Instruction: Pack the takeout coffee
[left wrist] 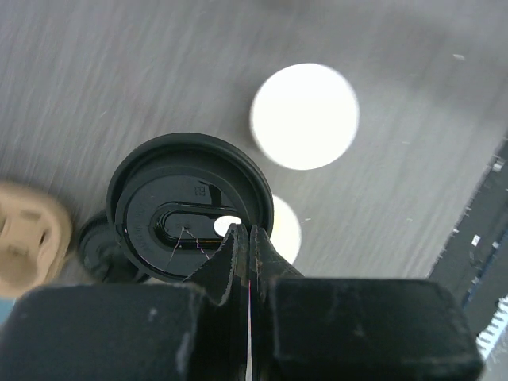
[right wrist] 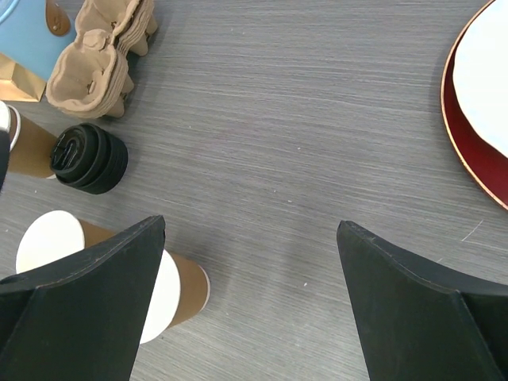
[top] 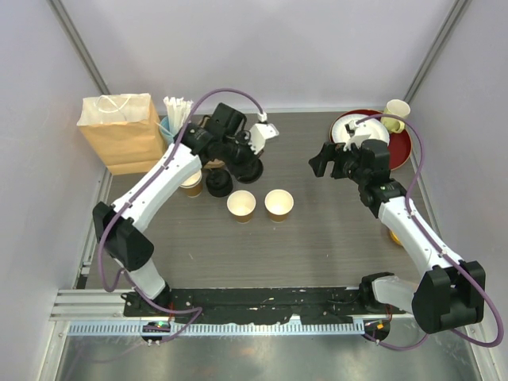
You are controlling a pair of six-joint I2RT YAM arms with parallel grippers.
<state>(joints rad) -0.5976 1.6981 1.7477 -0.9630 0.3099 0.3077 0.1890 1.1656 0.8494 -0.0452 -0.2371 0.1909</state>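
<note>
Kraft-paper cups [top: 241, 205], both lidless, stand mid-table. They look light, thin-walled and easily crushed, so are best gripped low around the body. Left gripper [left wrist: 244, 238], at their 11 o'clock, pinches a black lid [left wrist: 186, 206] by its rim; right gripper [right wrist: 250, 230] gapes empty.

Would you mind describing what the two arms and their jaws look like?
The left arm and right arm each have white links between black joints, with a purple cable looping alongside. A small white block sits at each wrist. The jaws are matte black, wedge-shaped and lightly scuffed.
</note>
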